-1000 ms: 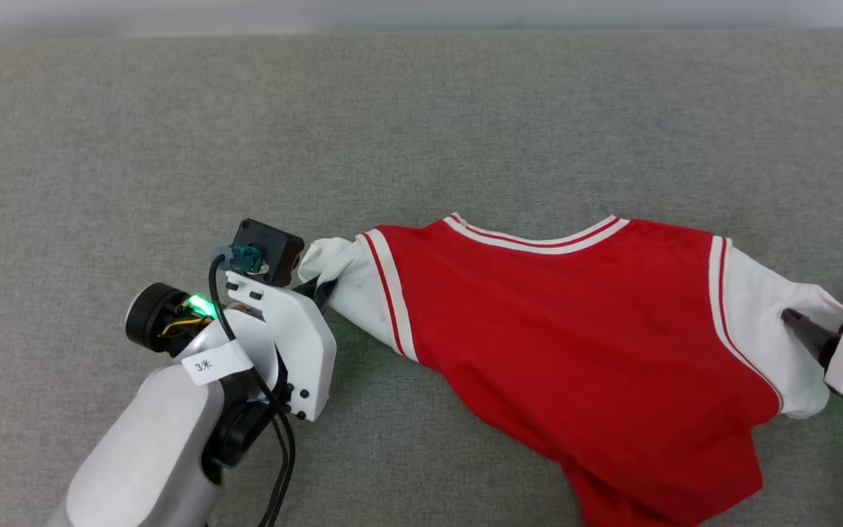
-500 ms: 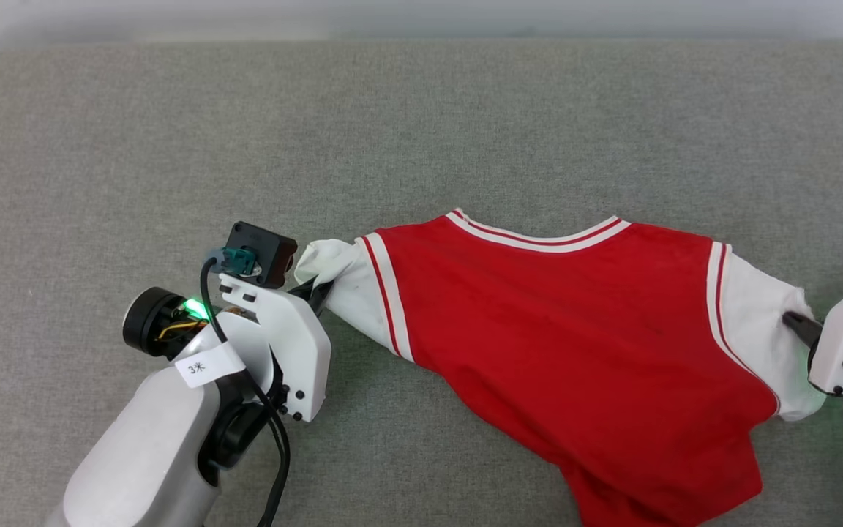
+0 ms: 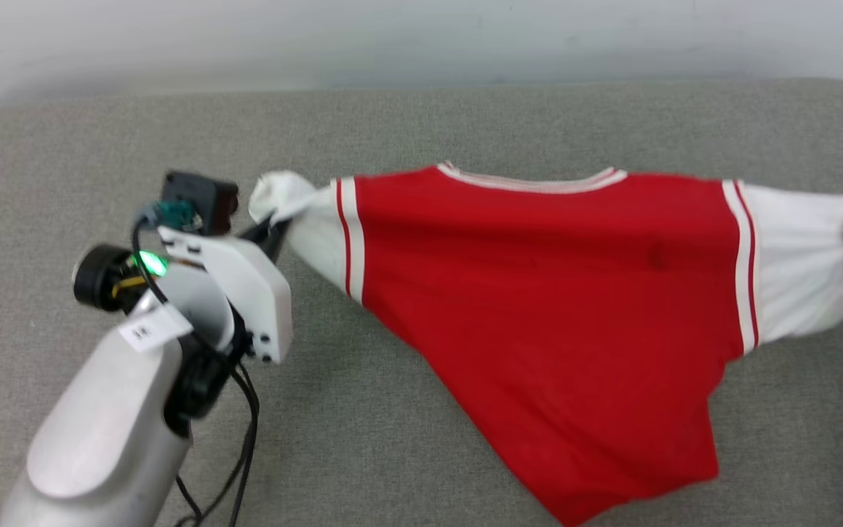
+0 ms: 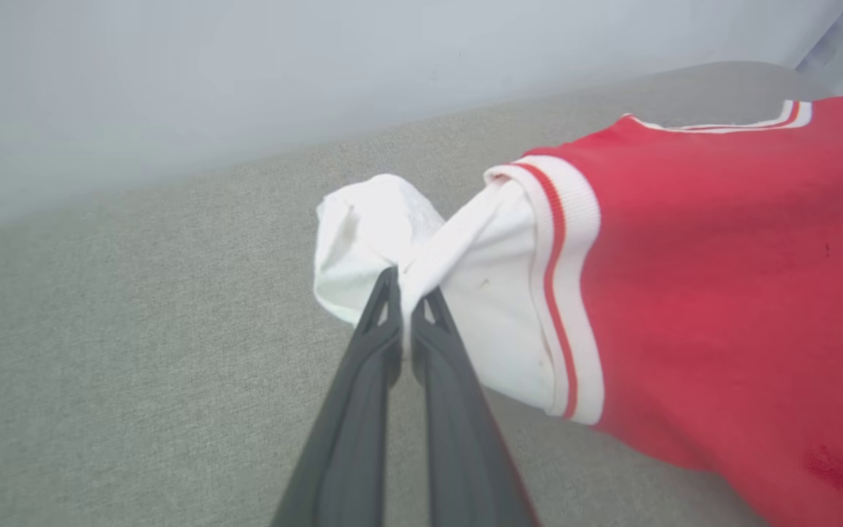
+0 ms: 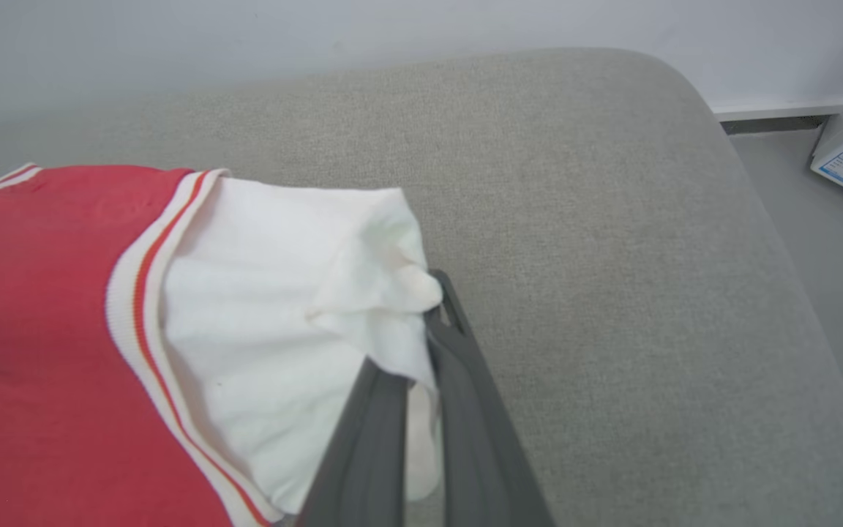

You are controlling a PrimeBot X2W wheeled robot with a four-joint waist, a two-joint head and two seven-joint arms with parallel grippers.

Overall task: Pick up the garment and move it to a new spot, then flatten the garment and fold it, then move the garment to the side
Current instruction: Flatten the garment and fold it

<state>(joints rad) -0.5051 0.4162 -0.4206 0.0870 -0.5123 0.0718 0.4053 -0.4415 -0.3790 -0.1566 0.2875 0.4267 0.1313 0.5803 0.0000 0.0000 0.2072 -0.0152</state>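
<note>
Now that R claw [image 5: 421,322] has pinched the R sleeve [image 5: 268,293] — L claw [image 4: 401,282] clamped on L sleeve [image 4: 495,307] | garment [image 3: 538,293] stretched taut btwn both, over grey cushion [image 3: 421,124], hem [image 3: 612,476] drooping | pickup secured; relocate next.

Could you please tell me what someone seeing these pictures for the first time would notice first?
The garment, bright red with striped trim, is stretched wide across the middle of the head view over the grey cushion. The left claw is shut on one white sleeve at the left, and the right claw is shut on the other sleeve at the right edge.
</note>
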